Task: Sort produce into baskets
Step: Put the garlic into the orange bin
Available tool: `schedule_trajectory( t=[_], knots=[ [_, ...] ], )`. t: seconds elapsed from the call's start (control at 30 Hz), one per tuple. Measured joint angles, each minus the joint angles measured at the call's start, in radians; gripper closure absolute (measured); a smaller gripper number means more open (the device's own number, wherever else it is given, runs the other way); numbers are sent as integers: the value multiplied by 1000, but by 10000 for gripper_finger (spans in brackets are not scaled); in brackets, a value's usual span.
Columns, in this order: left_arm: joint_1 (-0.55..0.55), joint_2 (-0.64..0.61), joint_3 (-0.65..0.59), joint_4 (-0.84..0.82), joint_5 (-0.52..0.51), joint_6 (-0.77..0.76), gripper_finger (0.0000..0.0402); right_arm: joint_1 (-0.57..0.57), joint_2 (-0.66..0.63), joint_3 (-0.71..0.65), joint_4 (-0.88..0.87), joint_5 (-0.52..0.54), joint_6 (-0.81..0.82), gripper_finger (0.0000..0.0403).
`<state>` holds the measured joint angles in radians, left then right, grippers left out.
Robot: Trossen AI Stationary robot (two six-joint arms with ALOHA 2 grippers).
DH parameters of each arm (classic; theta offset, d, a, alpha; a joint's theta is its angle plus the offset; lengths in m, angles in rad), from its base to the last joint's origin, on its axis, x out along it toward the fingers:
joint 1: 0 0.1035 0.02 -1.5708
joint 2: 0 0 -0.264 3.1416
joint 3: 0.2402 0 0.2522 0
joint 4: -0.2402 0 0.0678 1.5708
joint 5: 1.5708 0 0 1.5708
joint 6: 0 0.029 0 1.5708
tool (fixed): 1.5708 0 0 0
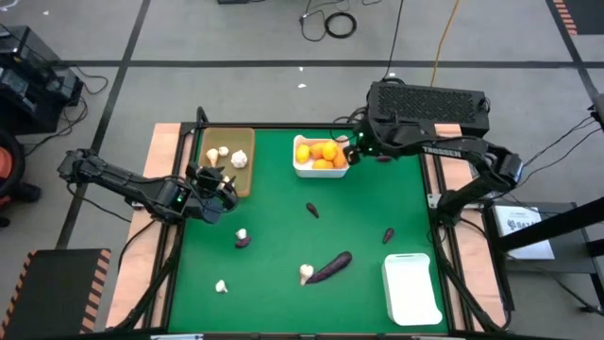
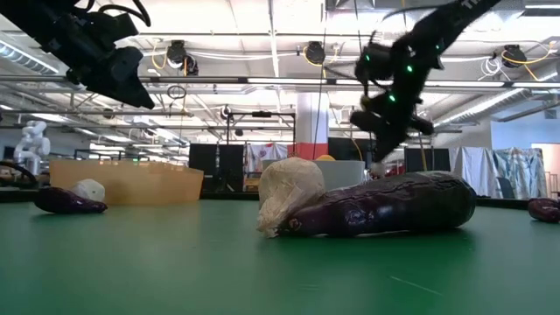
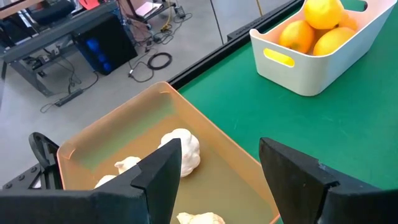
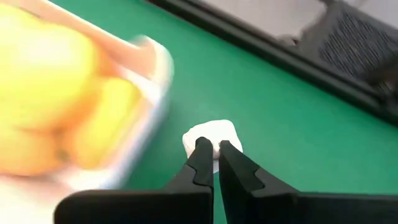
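Your right gripper (image 4: 210, 163) was pinched shut with a small white garlic bulb between its fingertips, hanging just beside the white bin of orange-yellow fruits (image 1: 321, 156) at the far side of the green table (image 1: 368, 217). Past its closed tips, in the right wrist view, the small white bulb (image 4: 208, 135) hung above the mat close to that bin's corner.

Your left gripper (image 1: 215, 189) hung with its jaws partly open and empty over the near edge of the tan tray (image 1: 229, 161), where several white garlic bulbs (image 3: 183, 149) already lay.

Loose produce was scattered across the rest of the mat. The long eggplant (image 1: 332, 266) lay near the front with a garlic bulb (image 1: 306, 274) touching its end; in the low view you saw that pair close up. Another garlic (image 1: 242, 235) sat against a small purple piece near the left arm, and one more bulb (image 1: 221, 285) lay toward the front left. Two tiny purple pieces (image 1: 312, 210) sat apart, mid-table and further right.

The second white bin (image 1: 411, 287) stood at the front right corner.
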<state>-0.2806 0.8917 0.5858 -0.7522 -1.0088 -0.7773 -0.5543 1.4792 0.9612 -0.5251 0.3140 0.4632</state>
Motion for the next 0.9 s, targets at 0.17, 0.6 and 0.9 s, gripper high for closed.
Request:
schedule_trajectory(
  t=[0.17,0.6,0.9],
  knots=[
    [0,0,0,0,0,0,178,110,0,47,96,84,19,401],
    [8,0,0,1,-13,9,178,357,245,50,886,61,-16,401],
    [90,0,0,-40,-9,35,178,411,598,357,996,1,-139,401]
  ],
)
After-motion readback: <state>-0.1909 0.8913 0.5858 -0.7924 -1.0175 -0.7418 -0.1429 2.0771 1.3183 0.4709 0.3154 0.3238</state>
